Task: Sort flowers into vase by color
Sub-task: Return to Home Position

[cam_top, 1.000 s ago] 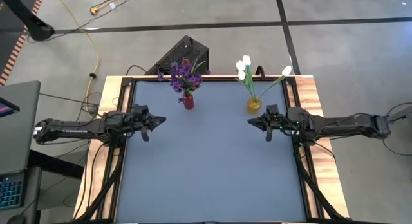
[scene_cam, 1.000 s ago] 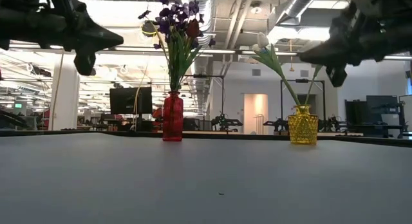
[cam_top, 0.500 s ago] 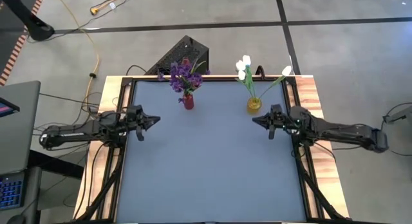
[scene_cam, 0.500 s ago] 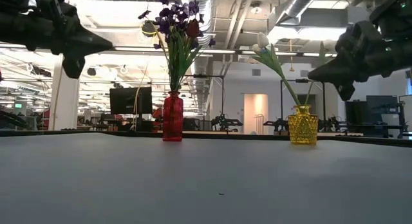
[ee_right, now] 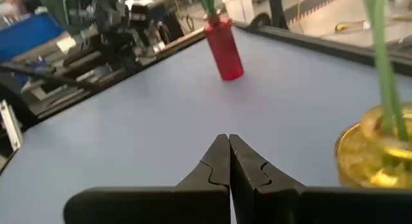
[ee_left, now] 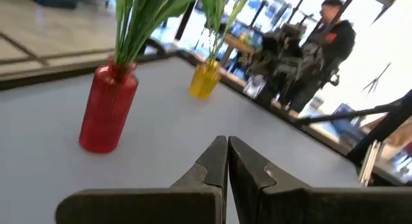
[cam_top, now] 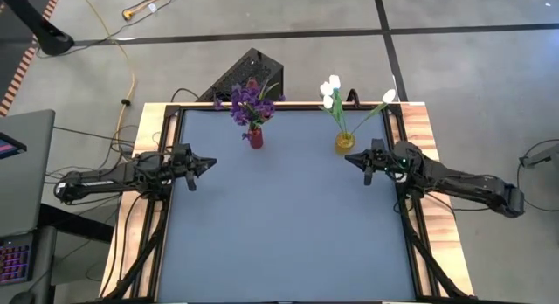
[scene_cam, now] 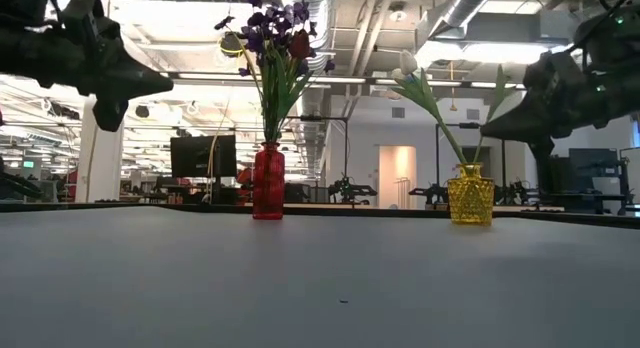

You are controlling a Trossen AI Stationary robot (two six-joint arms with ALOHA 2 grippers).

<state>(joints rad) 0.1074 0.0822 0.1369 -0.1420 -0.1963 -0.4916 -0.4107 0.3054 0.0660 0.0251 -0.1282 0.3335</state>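
While the left gripper [cam_top: 210, 161] hangs over the left side of the table [cam_top: 279, 238] with its fingers pressed together on nothing, the red vase [cam_top: 254, 138] near the far edge holds the purple flowers [cam_top: 249, 101] and a red bud [scene_cam: 299, 44]. To the right, the yellow vase [cam_top: 345, 142] holds the white tulips [cam_top: 330, 87]. The right gripper [cam_top: 351, 158] hovers just beside that vase, also closed tight and empty.
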